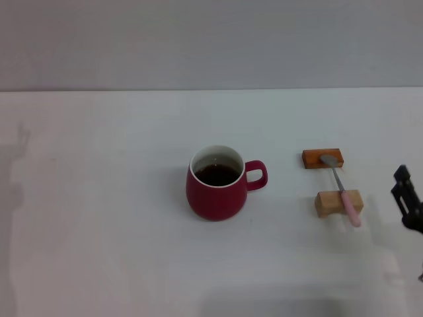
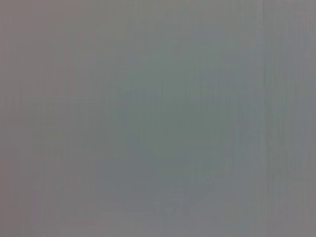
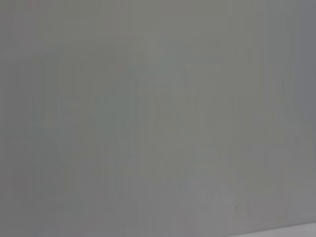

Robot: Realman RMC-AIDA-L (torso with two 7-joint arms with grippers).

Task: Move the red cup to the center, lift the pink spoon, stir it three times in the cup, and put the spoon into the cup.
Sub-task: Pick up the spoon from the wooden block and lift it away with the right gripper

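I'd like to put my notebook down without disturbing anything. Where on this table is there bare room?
The wide stretch of table left of the red cup is bare, as is the strip behind it. The right side is crowded: the pink spoon bridges two wooden blocks, with the right tool at the edge.

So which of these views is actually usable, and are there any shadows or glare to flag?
Head view: evenly lit, with the red cup and the pink spoon sharp; a faint grey shadow lies on the table at the far left, and there is no strong glare. The right claw is cut off at the edge. Left wrist and right wrist views: featureless grey, nothing identifiable.
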